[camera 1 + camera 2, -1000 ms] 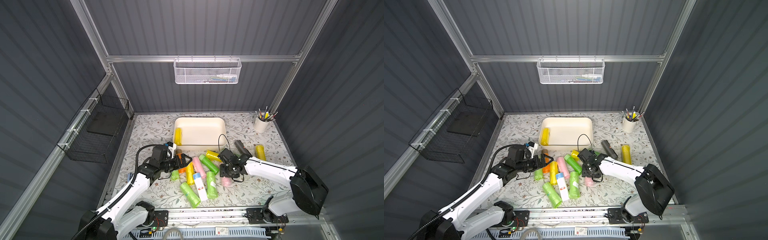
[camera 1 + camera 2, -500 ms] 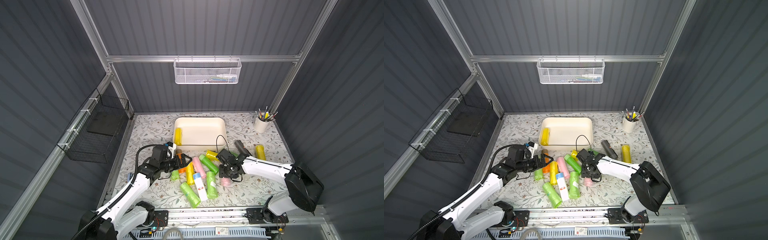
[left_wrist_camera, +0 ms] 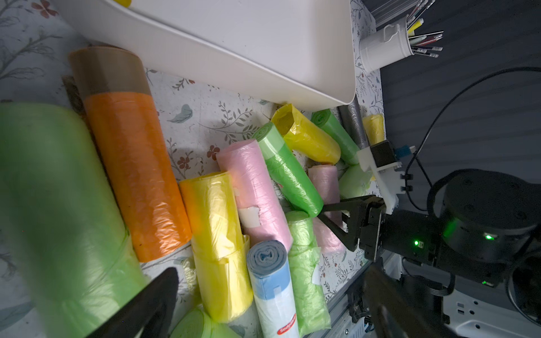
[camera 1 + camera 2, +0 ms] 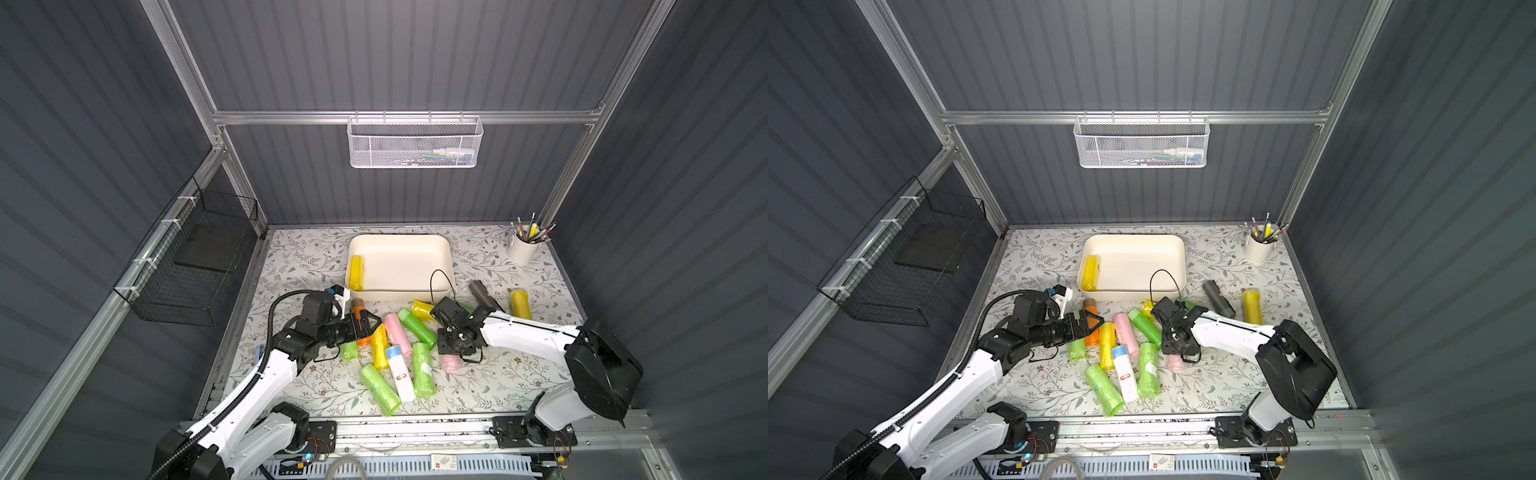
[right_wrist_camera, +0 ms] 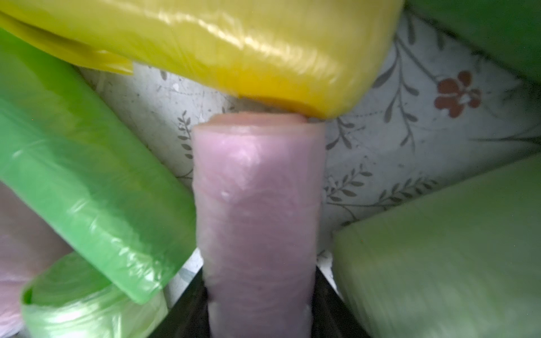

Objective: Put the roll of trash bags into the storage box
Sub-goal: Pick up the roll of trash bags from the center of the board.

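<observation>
The cream-white storage box [image 4: 451,266] [image 4: 1179,257] stands at the back middle of the table with a yellow roll [image 4: 356,272] lying in it. In front of it lies a pile of trash bag rolls. My right gripper [image 4: 454,353] [image 4: 1177,353] [image 5: 259,304] points down into the pile. Its black fingers press both sides of a pale pink roll [image 5: 257,204] [image 4: 451,363] that rests on the table. My left gripper [image 4: 368,326] [image 4: 1092,322] [image 3: 269,278] hangs wide open over the pile's left side, by an orange roll [image 3: 137,175], holding nothing.
Green, yellow, pink and blue-white rolls [image 4: 399,370] crowd the table's middle front. A grey roll [image 4: 482,293] and a yellow roll [image 4: 519,303] lie to the right. A pen cup [image 4: 523,249] stands back right. A white mesh basket [image 4: 415,145] and a black wire basket [image 4: 195,257] hang on the walls.
The right gripper's jaws have narrowed onto the pale pink roll, and that arm has edged slightly left. The left arm has stayed where it was, open.
</observation>
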Robot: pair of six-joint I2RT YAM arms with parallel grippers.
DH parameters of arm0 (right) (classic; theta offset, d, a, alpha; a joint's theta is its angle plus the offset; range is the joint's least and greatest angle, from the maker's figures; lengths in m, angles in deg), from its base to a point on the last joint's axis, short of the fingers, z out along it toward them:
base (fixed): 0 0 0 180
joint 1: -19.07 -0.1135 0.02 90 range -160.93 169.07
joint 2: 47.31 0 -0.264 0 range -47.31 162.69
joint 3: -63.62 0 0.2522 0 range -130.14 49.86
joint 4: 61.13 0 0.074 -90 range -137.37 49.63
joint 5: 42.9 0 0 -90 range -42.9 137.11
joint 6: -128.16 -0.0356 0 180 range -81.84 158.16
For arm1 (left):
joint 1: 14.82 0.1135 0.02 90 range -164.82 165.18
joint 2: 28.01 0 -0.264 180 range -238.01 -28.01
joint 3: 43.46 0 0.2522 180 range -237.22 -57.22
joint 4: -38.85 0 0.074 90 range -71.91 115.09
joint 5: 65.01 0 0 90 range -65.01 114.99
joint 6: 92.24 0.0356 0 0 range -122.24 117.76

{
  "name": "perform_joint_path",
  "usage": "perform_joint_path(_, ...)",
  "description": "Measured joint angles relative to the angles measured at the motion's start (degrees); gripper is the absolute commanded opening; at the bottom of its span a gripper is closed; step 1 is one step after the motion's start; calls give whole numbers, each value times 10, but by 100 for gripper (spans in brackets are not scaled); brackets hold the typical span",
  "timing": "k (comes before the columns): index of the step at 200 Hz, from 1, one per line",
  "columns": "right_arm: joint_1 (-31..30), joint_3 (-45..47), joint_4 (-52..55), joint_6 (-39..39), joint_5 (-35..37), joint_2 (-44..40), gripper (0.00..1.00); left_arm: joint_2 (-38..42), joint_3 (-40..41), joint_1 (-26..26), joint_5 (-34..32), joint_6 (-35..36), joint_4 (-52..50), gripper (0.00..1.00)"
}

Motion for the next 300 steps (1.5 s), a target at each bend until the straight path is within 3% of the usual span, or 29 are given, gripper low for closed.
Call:
perform_joint_path(83,0,7,-7,-5,5,-62,45,0,8,0,2,-2,12,100)
perform_joint_path(147,0,16,-20,-21,4,-99,42,0,35,0,37,-45,65,100)
perform_joint_path(210,0,15,-30,-24,-3,-103,41,-13,35,0,47,-61,89,100)
perform_joint_path(300,0,-40,-28,-22,-12,-134,38,-59,9,0,66,-71,122,100)
